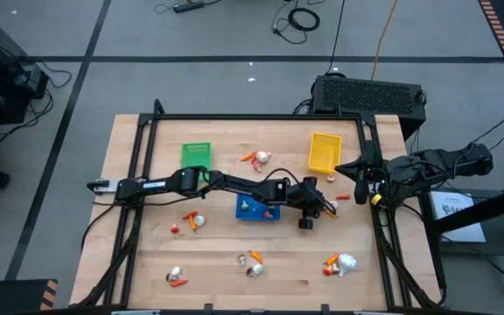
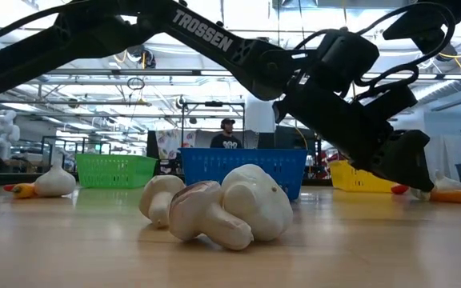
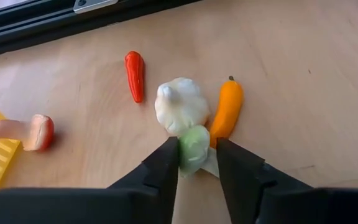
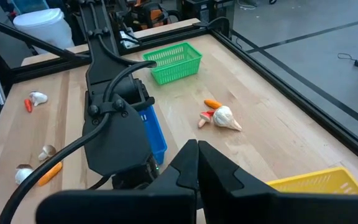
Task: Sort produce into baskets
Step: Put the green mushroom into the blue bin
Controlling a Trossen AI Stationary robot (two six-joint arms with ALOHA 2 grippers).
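Left gripper (image 3: 196,163) is reaching across the table right of the blue basket (image 1: 257,208), fingers closing on a pale green-capped mushroom beside a white garlic bulb (image 3: 180,106) lying on the wood, orange pepper (image 3: 226,109) touching it, red chili (image 3: 135,75) near. Right gripper (image 4: 197,163) is waiting at the right edge near the yellow basket (image 1: 324,151), fingers pressed together. Green basket (image 1: 196,155) is sitting far left.

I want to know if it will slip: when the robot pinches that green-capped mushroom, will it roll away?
Maybe a bit. The mushroom's cap is round and smooth, so it could roll if nudged. The left gripper fingers are closing on its green cap, so it may swing or slip. The orange pepper touching it might get bumped.
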